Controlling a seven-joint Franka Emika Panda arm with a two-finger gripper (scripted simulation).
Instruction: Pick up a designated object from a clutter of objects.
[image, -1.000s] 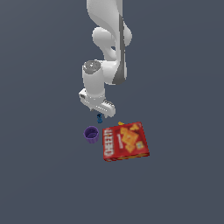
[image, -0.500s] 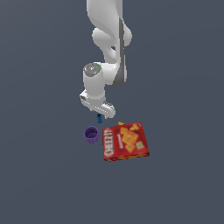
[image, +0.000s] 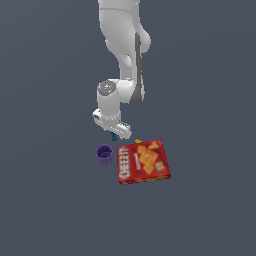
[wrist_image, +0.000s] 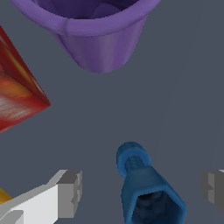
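In the exterior view we see the red cracker box (image: 143, 161) lying flat on the grey surface (image: 50, 210), the purple cup (image: 104, 153) just off its edge at about 9 o'clock, and the tiny yellow item (image: 137, 141) touching its 12 o'clock edge. Our hand (wrist_image: 142, 189) hangs low with its pads (wrist_image: 70, 192) spread open. The blue dumbbell piece (wrist_image: 146, 190) stands between them, touching neither, at about 11 o'clock from the box.
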